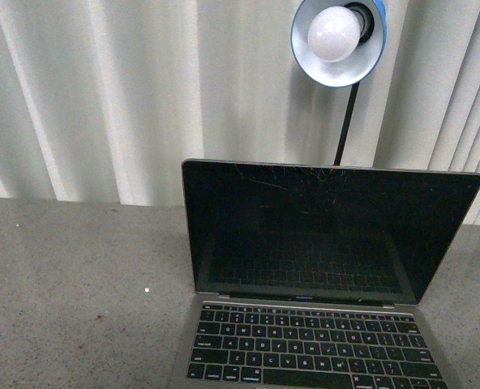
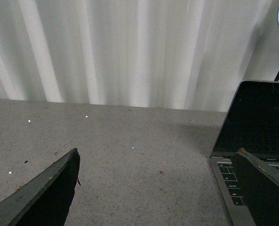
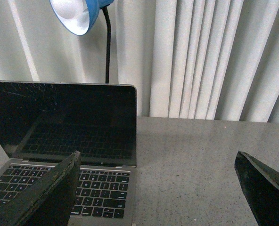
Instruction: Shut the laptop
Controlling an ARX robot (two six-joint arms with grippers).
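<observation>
1. The laptop (image 1: 329, 235) stands open on the grey table (image 1: 78, 275), in front of the robot and a little toward its right side. The lid leans slightly back past upright. The screen is dark, with fine scratches near its top.
2. Left gripper (image 2: 158, 151): its two fingers are wide apart and hold nothing. It hangs over bare table, and the left side of the laptop shows just beside one finger (image 2: 262, 183).
3. In the middle, the top edge of the lid (image 1: 329, 168) is, I think, the best place to take hold. A push there, toward the keyboard (image 1: 305, 348), gives the longest lever on the hinge.
4. Handling: the body looks like thin, stiff metal, so it is probably rather light and may slide on the smooth table if the push is too horizontal. The glossy screen is fragile, so the pressing should be soft and slow at the end, without a slap.
5. Behind the lid stands a blue lamp (image 1: 337, 40). Its dark stem rises close behind the lid's top, so a finger reaching over must avoid it.
6. Right gripper (image 3: 158, 154): also spread open and empty, above the table near the right side of the laptop.
</observation>
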